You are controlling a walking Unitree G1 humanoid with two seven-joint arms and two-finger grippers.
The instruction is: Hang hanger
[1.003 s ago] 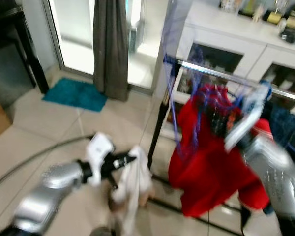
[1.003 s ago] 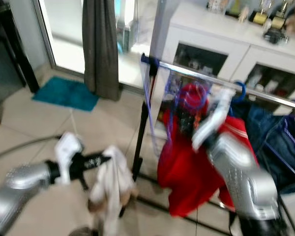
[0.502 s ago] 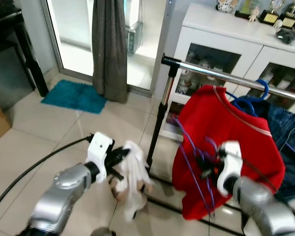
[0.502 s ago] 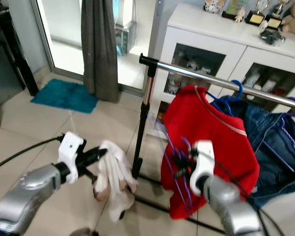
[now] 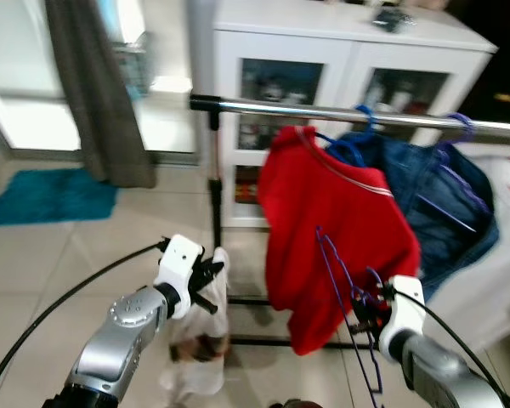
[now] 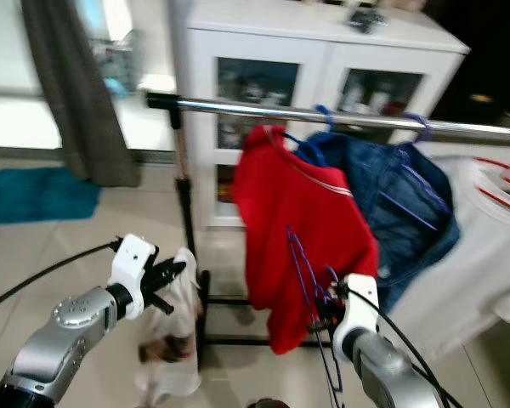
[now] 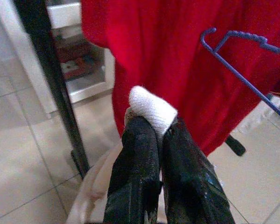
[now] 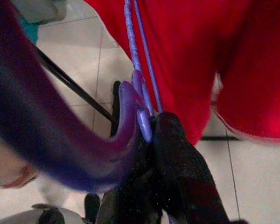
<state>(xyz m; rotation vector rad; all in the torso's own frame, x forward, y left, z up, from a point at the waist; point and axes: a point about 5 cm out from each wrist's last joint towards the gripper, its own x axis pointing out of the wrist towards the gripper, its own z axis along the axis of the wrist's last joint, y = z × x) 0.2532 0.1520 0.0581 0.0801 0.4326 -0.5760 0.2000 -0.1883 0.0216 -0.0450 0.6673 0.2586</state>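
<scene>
Right gripper (image 5: 367,311) clamped on purple hanger (image 5: 344,280), red shirt (image 5: 327,221) just behind it, left gripper (image 7: 151,140) pinching white cloth (image 7: 151,108), rail (image 5: 323,112) above both

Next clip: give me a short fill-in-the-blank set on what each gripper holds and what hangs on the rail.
1. The left gripper is shut on a ____ cloth.
2. The right gripper holds a thin purple wire ____.
3. On the silver metal rail, the red garment hangs next to a blue ____ garment.
4. Behind the rail stands a ____ cabinet with glass doors.

Missing words: white; hanger; denim; white
</scene>
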